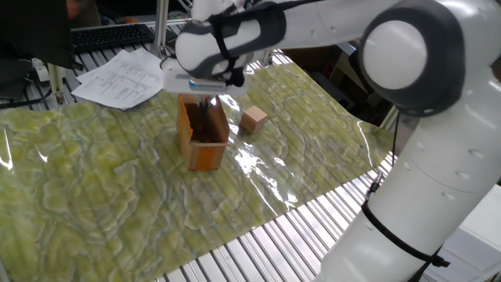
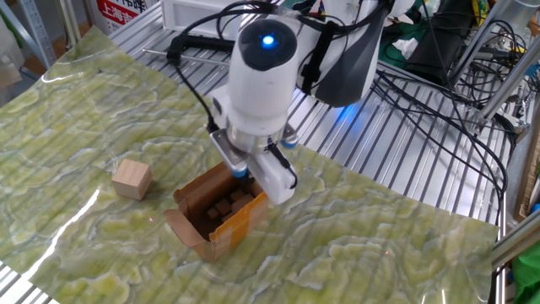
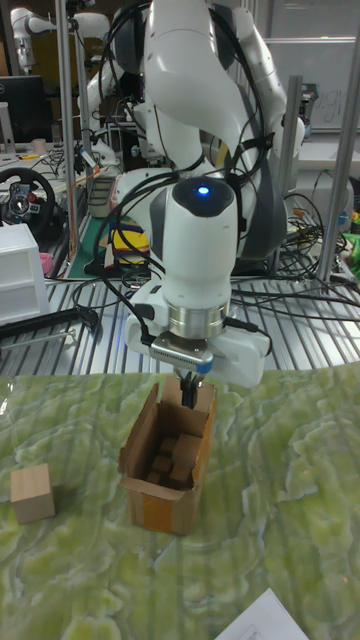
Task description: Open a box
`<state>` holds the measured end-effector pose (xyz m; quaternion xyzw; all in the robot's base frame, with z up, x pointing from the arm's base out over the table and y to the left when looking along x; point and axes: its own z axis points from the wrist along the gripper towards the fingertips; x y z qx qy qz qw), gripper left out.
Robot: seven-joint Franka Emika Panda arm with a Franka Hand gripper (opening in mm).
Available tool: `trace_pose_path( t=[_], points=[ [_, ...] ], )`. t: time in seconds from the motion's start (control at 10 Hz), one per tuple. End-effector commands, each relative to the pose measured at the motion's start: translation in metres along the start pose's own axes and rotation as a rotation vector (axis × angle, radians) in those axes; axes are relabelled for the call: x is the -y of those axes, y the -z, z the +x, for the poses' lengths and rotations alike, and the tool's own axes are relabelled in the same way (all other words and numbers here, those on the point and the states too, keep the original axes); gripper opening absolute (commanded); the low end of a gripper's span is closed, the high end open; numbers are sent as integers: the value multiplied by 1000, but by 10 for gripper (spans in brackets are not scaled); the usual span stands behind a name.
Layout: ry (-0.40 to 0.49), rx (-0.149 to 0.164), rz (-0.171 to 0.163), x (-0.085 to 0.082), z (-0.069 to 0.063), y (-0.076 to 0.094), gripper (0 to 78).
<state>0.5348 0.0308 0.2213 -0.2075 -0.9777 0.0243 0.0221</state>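
Note:
The box (image 1: 205, 143) stands upright on the green patterned cloth, orange-brown, with its top flaps spread. Its dark inside holds several small brown pieces (image 2: 224, 206). The same box (image 3: 167, 472) appears in the tall fixed view. My gripper (image 3: 188, 394) points straight down at the box's rear rim, its two dark fingers close together and shut. The fingertips dip just inside the opening beside the rear flap. From the other side, the gripper (image 2: 240, 173) hides that rear flap. In the first fixed view the gripper (image 1: 205, 111) hangs over the box top. I cannot see anything pinched between the fingers.
A plain tan cube (image 2: 132, 179) lies on the cloth a short way from the box, seen again as the cube (image 1: 253, 120). Printed papers (image 1: 125, 77) and a keyboard (image 1: 109, 35) lie beyond the cloth. Bare metal slats (image 1: 297, 235) border the cloth.

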Motion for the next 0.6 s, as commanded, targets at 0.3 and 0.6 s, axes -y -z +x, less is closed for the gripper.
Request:
trace_pose_path(
  t=[0.3,0.6],
  points=[
    [53,-8,-6,6,-11,8,0],
    [30,-23,1,13,-14,12,0]
  ],
)
